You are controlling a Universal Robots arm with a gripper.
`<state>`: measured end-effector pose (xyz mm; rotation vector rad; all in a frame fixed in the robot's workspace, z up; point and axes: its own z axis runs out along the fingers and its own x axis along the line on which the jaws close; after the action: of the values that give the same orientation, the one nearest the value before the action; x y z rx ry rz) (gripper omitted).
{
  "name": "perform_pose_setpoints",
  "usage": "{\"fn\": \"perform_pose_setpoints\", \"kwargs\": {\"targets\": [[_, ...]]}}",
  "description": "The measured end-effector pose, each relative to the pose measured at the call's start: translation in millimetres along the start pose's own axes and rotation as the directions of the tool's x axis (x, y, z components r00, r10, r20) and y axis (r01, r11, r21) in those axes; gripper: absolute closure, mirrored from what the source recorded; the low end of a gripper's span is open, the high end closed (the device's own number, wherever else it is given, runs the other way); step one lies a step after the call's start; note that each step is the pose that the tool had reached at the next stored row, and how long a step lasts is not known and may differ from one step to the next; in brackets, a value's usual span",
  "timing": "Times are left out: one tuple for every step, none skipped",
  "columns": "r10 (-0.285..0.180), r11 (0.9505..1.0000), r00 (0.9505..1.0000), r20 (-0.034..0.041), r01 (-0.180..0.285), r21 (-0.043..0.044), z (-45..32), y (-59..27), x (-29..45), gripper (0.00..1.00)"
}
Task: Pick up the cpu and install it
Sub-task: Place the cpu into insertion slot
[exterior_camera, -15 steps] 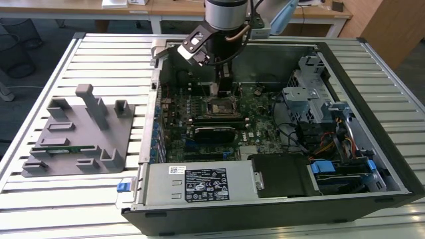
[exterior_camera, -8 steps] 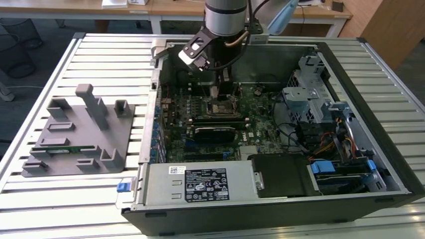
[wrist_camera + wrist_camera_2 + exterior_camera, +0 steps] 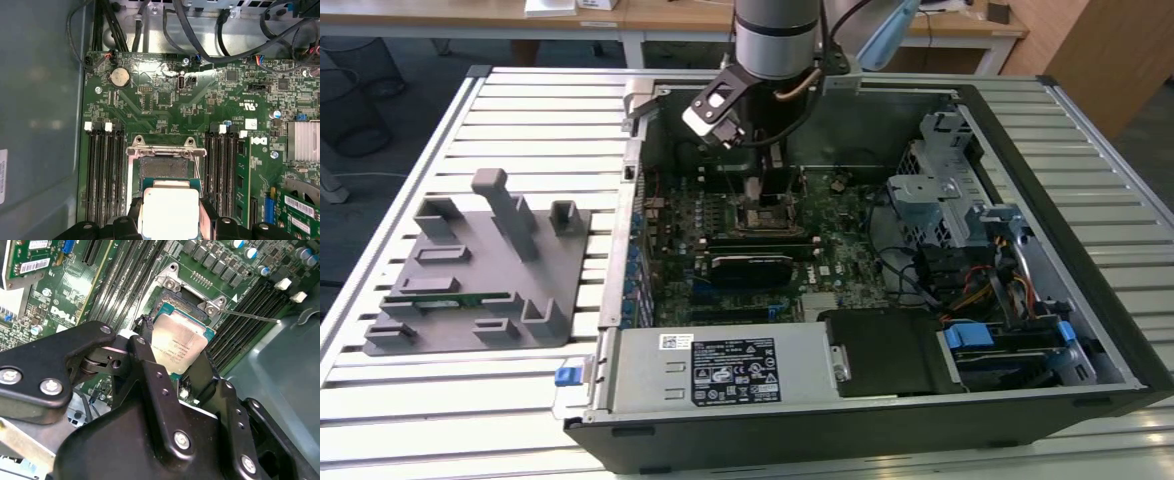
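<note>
Inside the open computer case point(image 3: 1067, 200), over the motherboard point(image 3: 150, 100), the tool point(image 3: 172, 357) is gripping the cpu point(image 3: 177, 342) by two opposite edges, its black fingers point(image 3: 145, 340) closed against the chip's sides. The dull silver top is facing up toward both wrist cameras. In the first wrist view the cpu point(image 3: 169, 210) is sitting between the fingers of the tool point(image 3: 170, 216), overlapping one edge of the open socket point(image 3: 165, 167) rather than lying square over it. Whether the chip is touching the socket or hanging just above it, I cannot tell.

Around the socket, the metal load plate point(image 3: 165, 150) is standing swung open, and its thin release lever point(image 3: 250, 315) is lying out to one side. Rows of memory slots point(image 3: 105, 170) are running along both sides of the socket. In the exterior view the arm is reaching down with the tool point(image 3: 761, 185) among the board's parts. Well apart, on the slatted counter point(image 3: 520, 110) at the exterior view's left, a grey parts fixture point(image 3: 480, 270) is carrying a green memory stick point(image 3: 447, 300).

By my judgement the pick is done and the placing step is in hand. Seating the chip is calling for it to be centred over the socket, level, with its corners matched, and lowered without sideways force.
</note>
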<state>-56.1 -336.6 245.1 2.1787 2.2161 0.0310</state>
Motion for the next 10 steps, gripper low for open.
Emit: {"fn": "perform_pose_setpoints", "kwargs": {"targets": [[0.0, 1.0, 1.0, 0.0, 0.0, 0.0, 1.6, 0.5, 0.0, 0.46], [0.0, 1.0, 1.0, 0.0001, 0.0, 0.0001, 3.2, 0.7, 0.0, 0.46], [0.0, 1.0, 1.0, 0.0001, 0.0, 0.0001, 5.0, 0.9, 0.0, 0.46], [0.0, 1.0, 1.0, 0.0001, 0.0, 0.0001, 6.6, 1.1, 0.1, 0.46], [0.0, 1.0, 1.0, 0.0001, 0.0, 0.0001, 8.2, 1.0, 0.1, 0.46], [0.001, 1.0, 1.0, 0.0001, -0.001, 0.0001, 9.7, 1.0, 0.1, 0.46], [0.001, 1.0, 1.0, 0.0001, -0.001, 0.0001, 11.2, 0.9, 0.1, 0.46], [0.001, 1.0, 1.0, 0.0, -0.001, 0.0, 12.3, 0.9, 0.1, 0.46], [0.001, 1.0, 1.0, 0.0, -0.001, 0.0, 13.2, 0.9, 0.1, 0.46], [0.001, 1.0, 1.0, 0.0, -0.001, 0.0, 13.5, 0.9, 0.1, 0.46]]}}
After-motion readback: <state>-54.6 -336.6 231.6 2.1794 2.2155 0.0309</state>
